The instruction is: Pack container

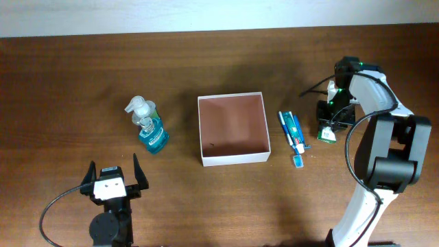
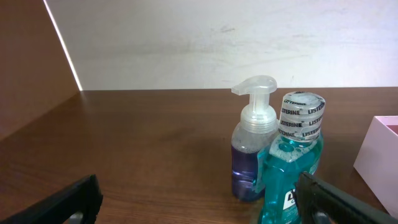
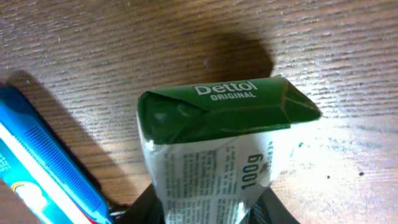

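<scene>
The container (image 1: 233, 158) is a shallow square box with white walls and a reddish-brown inside, standing empty at the table's middle; its wall shows at the right edge of the left wrist view (image 2: 376, 155). My right gripper (image 1: 330, 122) is shut on a green and white Dettol soap bar (image 1: 327, 134), right of the container and low over the table. In the right wrist view the soap bar (image 3: 217, 143) fills the space between the fingers (image 3: 208, 216). My left gripper (image 1: 112, 180) is open and empty near the front left edge, and its fingers (image 2: 199, 202) frame the bottles.
A teal Listerine bottle (image 1: 153, 137) (image 2: 292, 174) and a clear pump bottle (image 1: 139, 110) (image 2: 252, 155) stand together left of the container. A blue toothpaste tube (image 1: 292, 132) (image 3: 37, 162) lies between the container and the soap bar.
</scene>
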`<act>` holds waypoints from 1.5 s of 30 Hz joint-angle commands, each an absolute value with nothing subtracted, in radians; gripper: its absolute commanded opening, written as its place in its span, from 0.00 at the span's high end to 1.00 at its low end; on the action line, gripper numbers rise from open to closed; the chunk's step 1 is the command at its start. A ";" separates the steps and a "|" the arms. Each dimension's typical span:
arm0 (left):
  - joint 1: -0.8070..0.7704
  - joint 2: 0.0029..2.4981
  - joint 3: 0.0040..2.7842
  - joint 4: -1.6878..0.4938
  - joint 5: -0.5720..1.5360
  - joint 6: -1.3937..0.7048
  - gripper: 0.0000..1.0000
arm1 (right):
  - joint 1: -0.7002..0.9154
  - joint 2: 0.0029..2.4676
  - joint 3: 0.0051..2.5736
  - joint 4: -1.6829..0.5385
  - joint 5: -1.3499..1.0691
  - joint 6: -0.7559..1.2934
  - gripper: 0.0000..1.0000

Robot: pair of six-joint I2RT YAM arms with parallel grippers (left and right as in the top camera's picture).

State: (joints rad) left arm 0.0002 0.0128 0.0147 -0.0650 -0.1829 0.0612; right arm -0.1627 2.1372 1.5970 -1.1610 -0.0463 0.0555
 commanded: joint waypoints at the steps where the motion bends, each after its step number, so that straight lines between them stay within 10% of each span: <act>1: -0.005 0.005 0.009 -0.064 -0.179 0.077 0.01 | -0.157 2.149 1.631 -1.171 -0.050 0.061 0.78; 19: -0.005 0.005 0.009 -0.064 -0.179 0.077 0.00 | -0.157 2.146 1.631 -1.188 -0.110 0.060 0.96; 45: -0.005 0.005 0.009 -0.064 -0.179 0.077 0.01 | -0.065 1.956 1.789 -1.359 -0.192 0.061 0.96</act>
